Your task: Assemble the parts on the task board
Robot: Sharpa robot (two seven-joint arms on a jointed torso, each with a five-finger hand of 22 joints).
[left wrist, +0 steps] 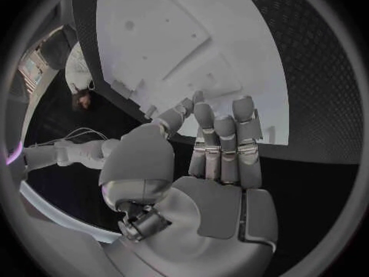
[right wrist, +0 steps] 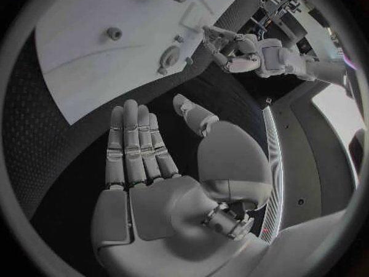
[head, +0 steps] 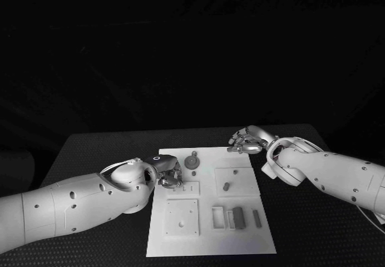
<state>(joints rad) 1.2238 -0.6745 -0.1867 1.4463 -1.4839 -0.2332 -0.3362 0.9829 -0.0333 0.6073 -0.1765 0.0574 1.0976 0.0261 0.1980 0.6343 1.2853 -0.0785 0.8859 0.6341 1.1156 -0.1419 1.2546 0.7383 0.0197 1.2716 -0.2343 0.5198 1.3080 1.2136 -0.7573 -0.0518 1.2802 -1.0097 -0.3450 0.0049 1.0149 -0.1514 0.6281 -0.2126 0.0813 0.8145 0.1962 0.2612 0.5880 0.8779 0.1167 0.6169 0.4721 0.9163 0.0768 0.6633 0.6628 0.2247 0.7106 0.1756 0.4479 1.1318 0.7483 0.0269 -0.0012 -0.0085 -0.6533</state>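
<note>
Nearest the viewer, the left hand point(head: 167, 175) hovers over the left edge of the white task board point(head: 241, 242), fingers bent and together, holding a small part. At the board's far right corner, the right hand point(head: 247, 140) is extended and empty. Several grey parts point(head: 238, 217) lie loose on the board, so assembly appears barely begun.

task board point(head: 210, 233) smooth matt white plastic; table point(head: 96, 150) rough black textured; hands glossy metal.
</note>
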